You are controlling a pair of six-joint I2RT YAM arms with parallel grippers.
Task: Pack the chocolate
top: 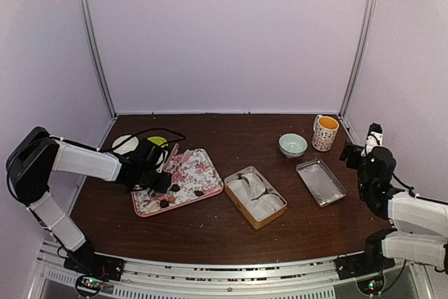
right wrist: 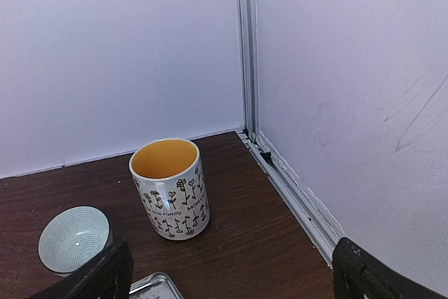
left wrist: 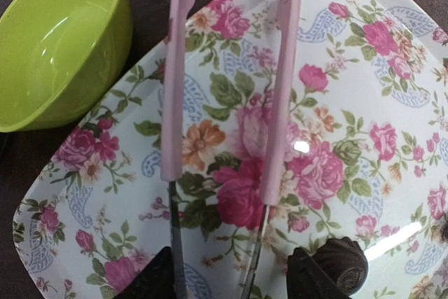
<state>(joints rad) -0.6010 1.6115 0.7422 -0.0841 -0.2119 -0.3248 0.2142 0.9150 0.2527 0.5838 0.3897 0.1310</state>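
Several chocolate lumps (top: 199, 192), mostly dark brown, lie on the near half of a floral tray (top: 204, 164). My left gripper (top: 162, 181) is low over the tray and is open around the metal arms of pink tongs (top: 173, 157), not yet gripping them. In the left wrist view the tongs (left wrist: 175, 89) reach forward from between my fingers with their tips spread apart over the tray (left wrist: 392, 103). One dark chocolate (left wrist: 343, 264) lies just beside my right finger, outside the left gripper (left wrist: 227, 274). My right gripper (top: 360, 148) is open and empty at the far right.
A cardboard box (top: 254, 197) lined with white paper cups stands right of the tray. A metal tray (top: 320, 182), a teal bowl (top: 292, 145) and a patterned mug (right wrist: 170, 188) are at the right. A green bowl (left wrist: 56, 40) sits behind the floral tray.
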